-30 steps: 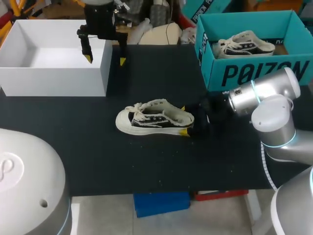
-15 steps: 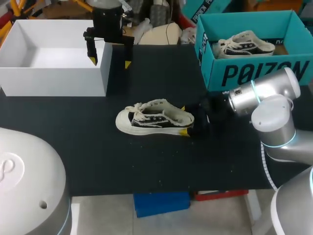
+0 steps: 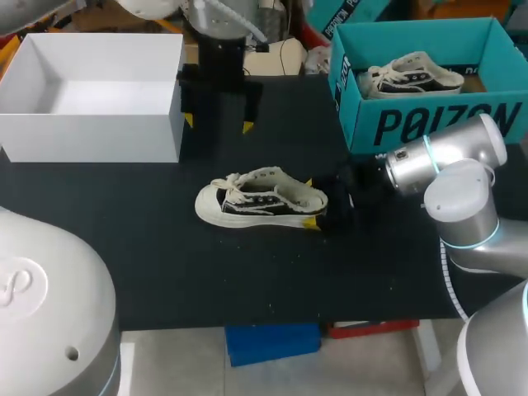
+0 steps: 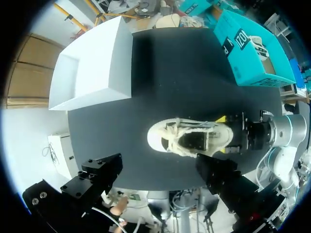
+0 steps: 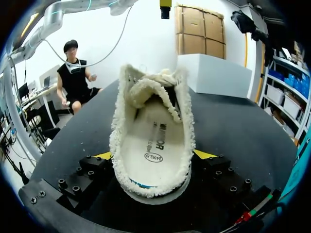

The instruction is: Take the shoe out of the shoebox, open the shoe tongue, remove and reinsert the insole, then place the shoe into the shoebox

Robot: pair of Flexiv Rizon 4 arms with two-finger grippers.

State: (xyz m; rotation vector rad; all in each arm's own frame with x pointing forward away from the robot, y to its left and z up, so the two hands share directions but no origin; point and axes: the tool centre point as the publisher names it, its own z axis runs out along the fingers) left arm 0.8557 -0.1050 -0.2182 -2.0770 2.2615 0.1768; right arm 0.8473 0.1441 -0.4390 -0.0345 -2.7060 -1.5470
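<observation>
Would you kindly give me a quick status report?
Right tool shut on shoe heel, shoe on table. Left tool open, beside white box. Teal shoebox holds another shoe.

White box (image 3: 91,136) and teal shoebox (image 3: 429,124) flank seemingly open mat (image 3: 165,264).

Two shoes: a sneaker (image 3: 262,198) between the fingers of the right gripper (image 3: 310,202), a second sneaker (image 3: 410,73) in the teal shoebox (image 3: 429,124). Two boxes: that shoebox and a white box (image 3: 91,136) beside the left gripper (image 3: 218,124)
</observation>
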